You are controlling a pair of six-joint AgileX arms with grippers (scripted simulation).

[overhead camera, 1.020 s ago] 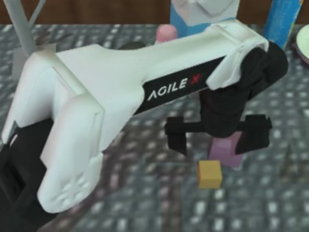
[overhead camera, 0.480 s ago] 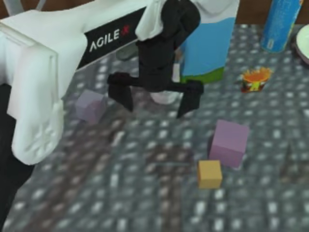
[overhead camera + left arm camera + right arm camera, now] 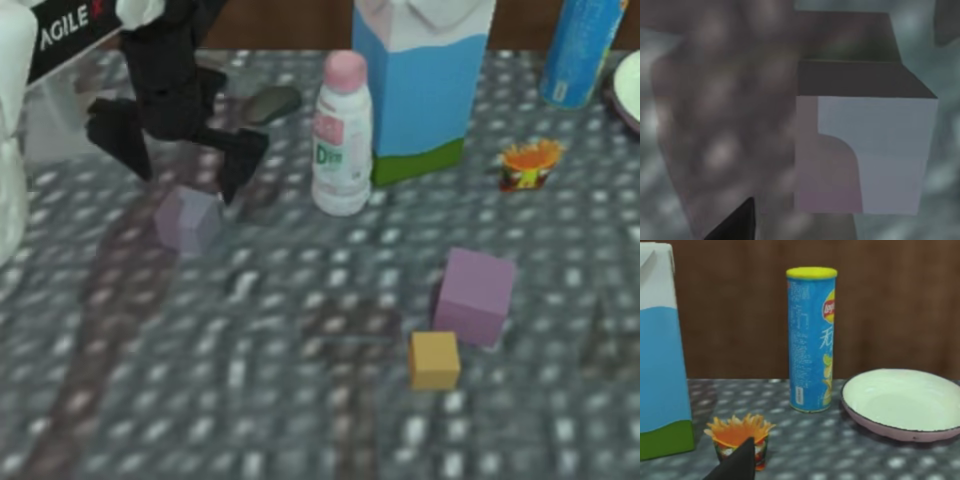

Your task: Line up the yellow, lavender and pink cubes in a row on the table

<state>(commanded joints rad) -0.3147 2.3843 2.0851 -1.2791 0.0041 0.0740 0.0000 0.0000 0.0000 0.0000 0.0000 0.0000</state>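
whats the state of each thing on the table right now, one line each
left end effector: open, empty, above the lavender cube
lavender cube: flat on the table, at left, ungrasped
pink cube: on the table, touching the yellow cube's corner
yellow cube: flat, in front of the pink cube
bottle: upright, capped
carton: upright
can: upright, lidded
plate: empty

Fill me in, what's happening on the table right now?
The left pincer hangs open just above the lavender cube at the table's left, nothing gripped. The pink cube and yellow cube sit touching on the right, so the lavender one is not yet in the row. The right arm is out of the top view.
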